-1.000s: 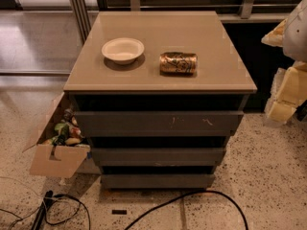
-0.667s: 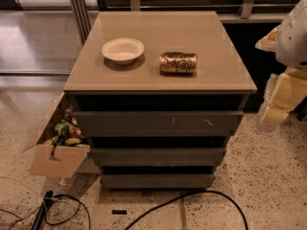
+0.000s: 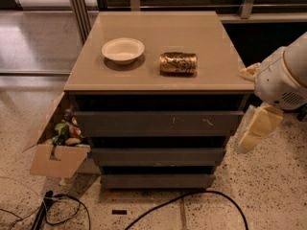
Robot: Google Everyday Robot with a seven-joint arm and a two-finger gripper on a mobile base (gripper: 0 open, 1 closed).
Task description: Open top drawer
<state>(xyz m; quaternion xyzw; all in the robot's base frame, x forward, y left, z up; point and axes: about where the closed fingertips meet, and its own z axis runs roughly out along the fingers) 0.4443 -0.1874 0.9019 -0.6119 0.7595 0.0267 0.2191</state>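
Observation:
The top drawer [image 3: 158, 123] is the uppermost of three dark grey handleless fronts in a low cabinet. It has small white scratches right of centre and sits shut, flush with the others. My gripper [image 3: 245, 110] is on a white arm at the cabinet's right side, level with the top drawer. It is open, with one cream finger [image 3: 258, 127] hanging down and the other [image 3: 249, 72] near the tabletop's corner. It is beside the drawer and holds nothing.
A white bowl [image 3: 123, 50] and a brown can [image 3: 178, 63] lying on its side sit on the beige cabinet top [image 3: 158, 28]. An open cardboard box [image 3: 53, 150] of items stands at the left. Black cables [image 3: 192, 200] run over the floor in front.
The arm and gripper have moved left and down, from the right edge of the view toward the cabinet's right side. The drawers, bowl and can have not moved.

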